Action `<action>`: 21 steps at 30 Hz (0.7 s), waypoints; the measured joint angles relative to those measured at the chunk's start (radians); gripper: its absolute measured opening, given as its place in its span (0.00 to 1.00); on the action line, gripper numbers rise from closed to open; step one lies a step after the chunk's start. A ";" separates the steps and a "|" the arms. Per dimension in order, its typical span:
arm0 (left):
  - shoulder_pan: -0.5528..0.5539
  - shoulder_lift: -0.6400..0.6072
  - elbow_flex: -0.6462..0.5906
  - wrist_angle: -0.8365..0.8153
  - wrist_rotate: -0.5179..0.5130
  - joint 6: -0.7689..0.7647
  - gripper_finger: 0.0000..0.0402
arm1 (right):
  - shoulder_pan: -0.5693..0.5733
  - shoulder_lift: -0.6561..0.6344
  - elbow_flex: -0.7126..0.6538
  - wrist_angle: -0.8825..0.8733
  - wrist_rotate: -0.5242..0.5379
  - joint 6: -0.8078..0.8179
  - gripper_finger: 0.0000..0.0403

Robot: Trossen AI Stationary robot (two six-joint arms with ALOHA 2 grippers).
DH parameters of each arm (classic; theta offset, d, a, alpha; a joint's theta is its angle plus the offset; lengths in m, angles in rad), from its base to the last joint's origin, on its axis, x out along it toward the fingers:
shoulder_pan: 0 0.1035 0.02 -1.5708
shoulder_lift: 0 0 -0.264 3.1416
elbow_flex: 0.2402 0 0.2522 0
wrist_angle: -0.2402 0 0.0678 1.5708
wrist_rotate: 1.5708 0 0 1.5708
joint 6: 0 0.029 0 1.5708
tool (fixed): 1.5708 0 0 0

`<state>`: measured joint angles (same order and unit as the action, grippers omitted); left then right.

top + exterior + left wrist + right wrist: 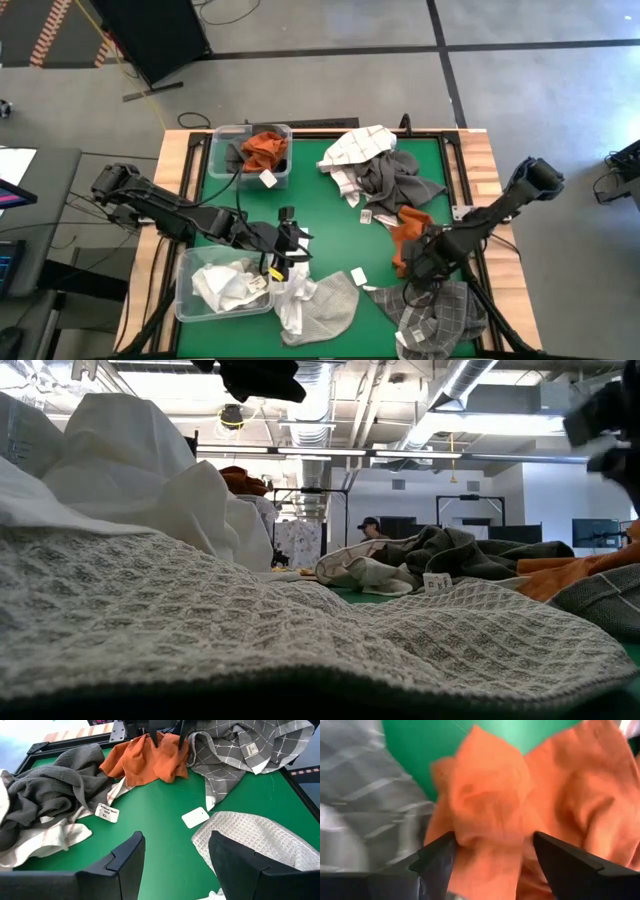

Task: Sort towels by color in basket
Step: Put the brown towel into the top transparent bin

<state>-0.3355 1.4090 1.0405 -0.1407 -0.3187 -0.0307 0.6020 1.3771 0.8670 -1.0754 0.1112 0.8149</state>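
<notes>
A: Towels, item one: rust orange towel [407, 232], bunched toward the right side of the green worktop [330, 215], between the grey heap and the checked one.

B: Right gripper [492, 852]?

A: Down on that orange towel, jaws wide open, a raised fold of the cloth standing between the fingers [437, 862]. Not clamped.

B: Item two.

A: Dark grey towel [395, 180], heaped near the worktop's far right corner, lying partly over a white checked towel [360, 146].

B: Item three.

A: Grey-and-white checked towel [440, 315], spread at the near right corner, just beside the orange one.

B: Item four.

A: Pale grey waffle-weave towel [330, 305] at the near edge, middle, with a white towel [292, 300] touching its left side.

B: Containers?

A: Two clear bins. One [215, 150] at the far left corner holds an orange towel [264, 148] and a dark one. The other [185, 295] at the near left corner holds white towels [228, 285].

B: Left gripper [290, 245]?

A: Above the worktop just beside the near left bin, jaws open, holding nothing; green surface shows between its fingers [125, 865].
</notes>
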 joint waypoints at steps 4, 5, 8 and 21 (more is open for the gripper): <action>0.000 0.000 0.000 0.000 0.000 0.000 0.52 | -0.025 0.050 -0.092 0.069 0.000 -0.019 0.76; 0.000 0.000 0.000 0.000 0.000 0.000 0.52 | -0.031 0.060 -0.115 0.099 -0.001 -0.027 0.76; 0.000 0.000 0.000 0.000 0.000 0.000 0.52 | -0.048 0.082 -0.163 0.190 -0.003 -0.059 0.76; 0.000 0.000 0.001 0.003 -0.005 -0.004 0.52 | -0.060 0.105 -0.178 0.306 0.008 -0.220 0.18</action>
<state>-0.3355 1.4090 1.0416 -0.1376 -0.3237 -0.0351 0.5415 1.4818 0.6892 -0.7697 0.1189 0.5953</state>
